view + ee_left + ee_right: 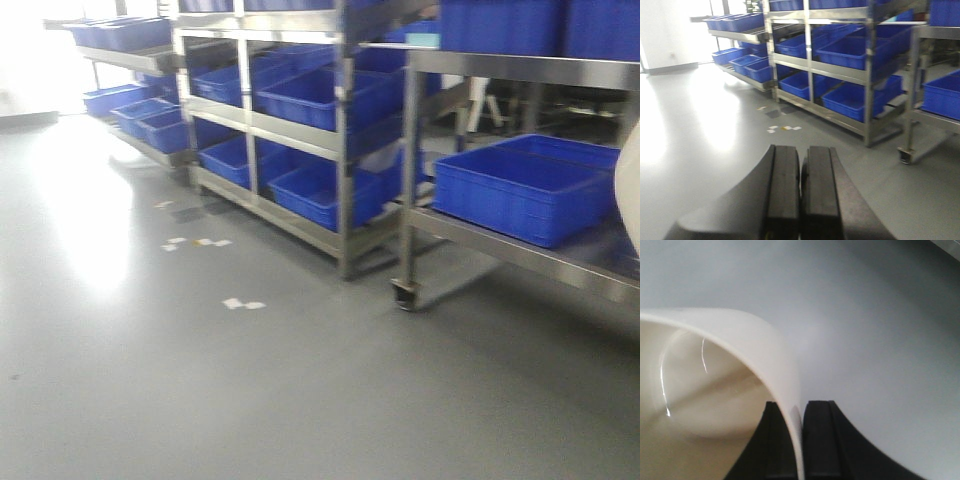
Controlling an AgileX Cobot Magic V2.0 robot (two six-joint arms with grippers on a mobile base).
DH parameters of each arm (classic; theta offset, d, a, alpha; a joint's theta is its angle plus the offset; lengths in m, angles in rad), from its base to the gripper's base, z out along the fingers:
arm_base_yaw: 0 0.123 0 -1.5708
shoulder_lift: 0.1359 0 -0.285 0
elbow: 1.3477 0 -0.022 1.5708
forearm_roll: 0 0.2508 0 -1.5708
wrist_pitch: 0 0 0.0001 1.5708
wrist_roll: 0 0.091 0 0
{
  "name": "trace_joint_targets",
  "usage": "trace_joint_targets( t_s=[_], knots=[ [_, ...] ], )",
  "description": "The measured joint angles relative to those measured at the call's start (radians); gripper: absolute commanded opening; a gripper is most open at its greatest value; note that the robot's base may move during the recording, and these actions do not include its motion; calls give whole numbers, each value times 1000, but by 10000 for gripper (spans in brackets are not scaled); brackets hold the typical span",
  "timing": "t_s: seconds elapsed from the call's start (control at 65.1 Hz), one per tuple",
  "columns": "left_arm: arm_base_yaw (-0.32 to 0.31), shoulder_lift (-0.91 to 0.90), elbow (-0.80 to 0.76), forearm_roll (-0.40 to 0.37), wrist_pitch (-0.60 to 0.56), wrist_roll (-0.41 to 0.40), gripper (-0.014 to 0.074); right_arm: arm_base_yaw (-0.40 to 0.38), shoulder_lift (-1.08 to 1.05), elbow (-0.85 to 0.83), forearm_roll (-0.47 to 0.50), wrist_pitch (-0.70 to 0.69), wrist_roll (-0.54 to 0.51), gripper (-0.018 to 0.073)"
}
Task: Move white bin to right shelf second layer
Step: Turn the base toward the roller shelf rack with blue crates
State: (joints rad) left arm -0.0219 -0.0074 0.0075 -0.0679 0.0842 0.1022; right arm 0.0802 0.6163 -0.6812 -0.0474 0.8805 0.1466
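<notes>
Wall of white bin (715, 380) pinched in right claw (800, 407), left claw (801, 150) clenched empty.

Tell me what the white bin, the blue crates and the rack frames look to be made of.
The white bin is likely plastic, glossy cream-white: a thin smooth wall with sharp light streaks inside. The blue crates are probably moulded plastic with a duller finish: uniform colour and a thickened rim. The rack frames are metal, seemingly stainless steel: silvery posts and rails with a soft sheen.

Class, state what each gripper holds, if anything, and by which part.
Right gripper pinches the white bin by its rim; left gripper, shut, holds nothing.
</notes>
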Motion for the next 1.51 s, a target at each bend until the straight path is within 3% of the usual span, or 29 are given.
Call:
trace_joint_targets(
  t_s=[1.505],
  knots=[
    [0,0,0,0,0,0,85,0,0,0,0,0,0,48]
  ],
)
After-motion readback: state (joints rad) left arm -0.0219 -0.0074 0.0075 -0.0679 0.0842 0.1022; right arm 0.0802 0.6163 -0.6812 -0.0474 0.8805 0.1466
